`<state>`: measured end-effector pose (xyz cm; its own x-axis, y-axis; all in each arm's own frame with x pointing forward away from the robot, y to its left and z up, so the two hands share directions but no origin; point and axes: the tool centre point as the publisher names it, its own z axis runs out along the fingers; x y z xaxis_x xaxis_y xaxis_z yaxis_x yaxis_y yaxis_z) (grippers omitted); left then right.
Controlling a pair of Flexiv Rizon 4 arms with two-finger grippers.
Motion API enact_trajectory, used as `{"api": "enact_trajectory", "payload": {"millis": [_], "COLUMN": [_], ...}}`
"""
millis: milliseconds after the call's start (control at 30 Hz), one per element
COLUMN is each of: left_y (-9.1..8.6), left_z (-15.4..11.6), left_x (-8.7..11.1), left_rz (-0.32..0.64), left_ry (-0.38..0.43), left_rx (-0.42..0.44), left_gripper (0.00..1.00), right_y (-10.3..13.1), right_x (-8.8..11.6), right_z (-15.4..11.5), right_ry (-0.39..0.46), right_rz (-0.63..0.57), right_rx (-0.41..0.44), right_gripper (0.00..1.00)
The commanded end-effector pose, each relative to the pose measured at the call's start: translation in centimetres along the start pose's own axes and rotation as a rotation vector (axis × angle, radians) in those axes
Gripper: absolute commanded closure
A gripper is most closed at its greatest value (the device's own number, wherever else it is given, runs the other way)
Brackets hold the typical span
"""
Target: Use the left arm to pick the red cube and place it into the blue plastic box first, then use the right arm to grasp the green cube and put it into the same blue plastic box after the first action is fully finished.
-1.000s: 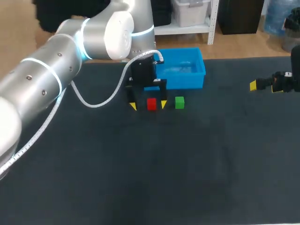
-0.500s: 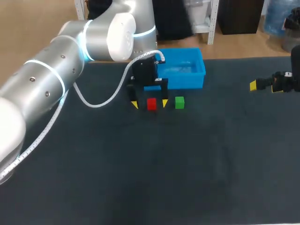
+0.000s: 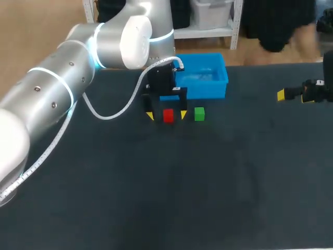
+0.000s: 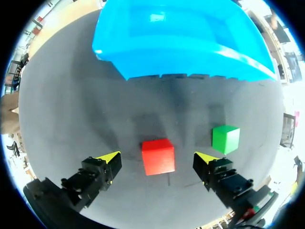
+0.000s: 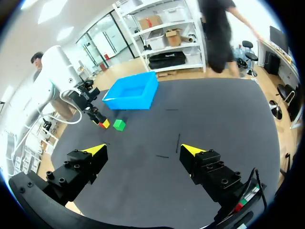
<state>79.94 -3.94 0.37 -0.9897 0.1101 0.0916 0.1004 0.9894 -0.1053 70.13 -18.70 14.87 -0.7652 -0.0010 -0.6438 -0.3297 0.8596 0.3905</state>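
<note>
Head view, left arm: in from the left, and its tool [image 3: 166,115] is down at the surface [image 3: 156,198] just near of the blue plastic box [image 3: 204,90].
Head view, red cube [image 3: 168,115]: sitting on the surface, right between the two yellow tips, with a gap on each side.
Head view, green cube [image 3: 199,113]: on the surface just right of the left tool's right tip, near the box's front wall.
Head view, right tool [image 3: 283,95]: parked at the far right edge, well apart from the cubes; one yellow tip shows here.
Left wrist view, tool state: fingers spread wide, and neither pad is touching the red cube that lies between them.
Left wrist view, neighbours: green cube just beside the right finger, slightly ahead of its tip; blue plastic box ahead of both cubes, open side up.
Right wrist view, tool state: wide apart, nothing between the fingers, only dark surface under them.
Right wrist view, beyond: the box, the green cube and the left tool straddling the red cube, all well ahead.
</note>
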Motion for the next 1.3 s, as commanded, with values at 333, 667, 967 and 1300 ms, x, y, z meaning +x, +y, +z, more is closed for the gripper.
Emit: {"api": "enact_trajectory", "payload": {"millis": [333, 667, 967, 1300], "left_y": [-0.3, -0.2, -0.2, 0.0], "left_z": [0.1, 0.3, 0.3, -1.2], "left_x": [-0.7, -0.6, -0.5, 0.3], "left_rz": [0.006, 0.004, 0.002, -0.013], "left_ry": [0.107, 0.114, 0.105, 0.084], "left_rx": [-0.008, -0.011, -0.004, 0.008], "left_gripper": [0.32, 0.86, 1.00, 1.00], "right_y": [0.0, 0.0, 0.0, 0.0], "right_x": [0.0, 0.0, 0.0, 0.0], "right_z": [0.0, 0.0, 0.0, 0.0], "right_ry": [0.001, 0.001, 0.001, 0.001], "right_rz": [0.000, 0.000, 0.000, 0.000], "right_rx": [0.002, 0.002, 0.002, 0.002], "right_gripper": [0.00, 0.00, 0.00, 0.00]}}
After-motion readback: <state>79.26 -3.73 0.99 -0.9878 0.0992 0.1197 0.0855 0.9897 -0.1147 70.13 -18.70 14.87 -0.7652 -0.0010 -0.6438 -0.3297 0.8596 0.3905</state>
